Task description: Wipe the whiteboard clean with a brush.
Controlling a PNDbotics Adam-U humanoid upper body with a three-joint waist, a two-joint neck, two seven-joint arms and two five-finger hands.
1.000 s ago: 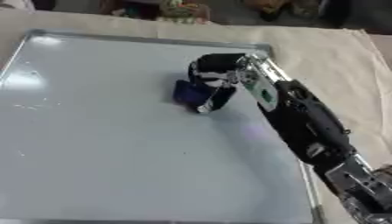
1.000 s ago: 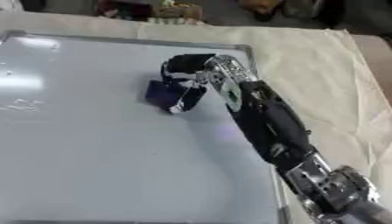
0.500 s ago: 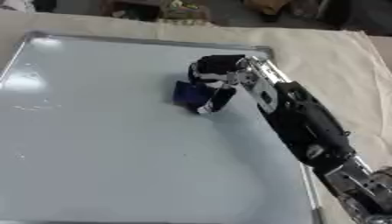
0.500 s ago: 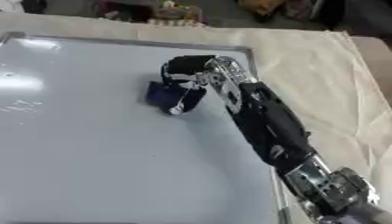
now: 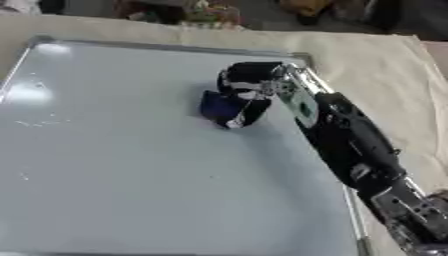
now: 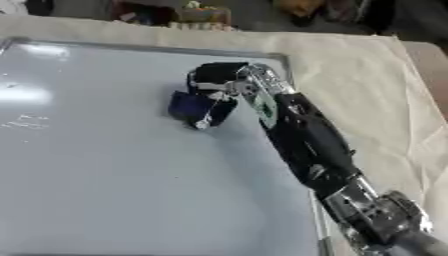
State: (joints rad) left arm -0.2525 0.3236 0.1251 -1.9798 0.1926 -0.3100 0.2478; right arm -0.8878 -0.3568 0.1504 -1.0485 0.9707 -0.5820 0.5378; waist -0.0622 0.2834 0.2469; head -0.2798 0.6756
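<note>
A large whiteboard [image 5: 114, 175] with a metal frame fills most of both views. Faint marks [image 5: 39, 122] show near its left side. My right hand [image 5: 249, 85] reaches in from the lower right over the board's upper right part, fingers curled round a dark blue brush [image 5: 219, 107] that rests against the board surface. The arm [image 5: 350, 145] runs along the board's right edge. My left hand does not show in either view.
A cream cloth [image 5: 385, 75] covers the table around the board. Several cluttered items [image 5: 188, 10] lie beyond the far edge.
The right hand and brush have stayed at about the same spot on the board; only a slight shift shows.
</note>
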